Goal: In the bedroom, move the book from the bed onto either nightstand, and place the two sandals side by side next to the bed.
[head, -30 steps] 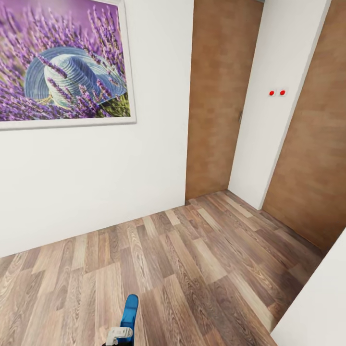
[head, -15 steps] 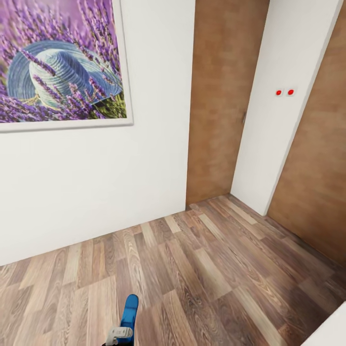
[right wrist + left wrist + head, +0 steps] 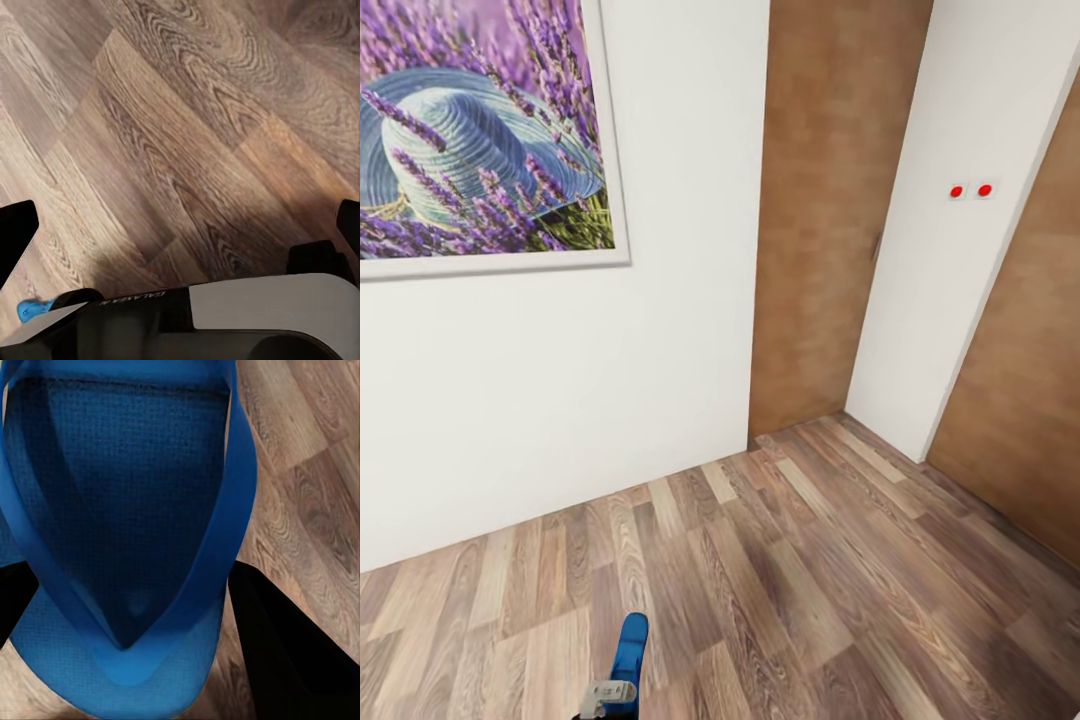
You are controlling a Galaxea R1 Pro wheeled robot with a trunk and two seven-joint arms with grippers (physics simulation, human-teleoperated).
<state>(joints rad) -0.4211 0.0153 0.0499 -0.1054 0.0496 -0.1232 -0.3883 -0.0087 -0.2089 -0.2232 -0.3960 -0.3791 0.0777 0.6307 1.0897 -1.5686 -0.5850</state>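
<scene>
Blue sandal clamped in left gripper, long axis pointing away from robot toward lavender picture wall. Right gripper fingers wide apart over wood floor. Bed not around yet.

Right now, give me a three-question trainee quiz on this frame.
1. True or false: the left gripper holds a blue sandal.
2. What does the picture on the white wall show? A) a sailboat B) a straw hat among lavender C) a city street
3. Fill in: the right gripper is open over the wooden ____.

Key: 1 true; 2 B; 3 floor.
</scene>
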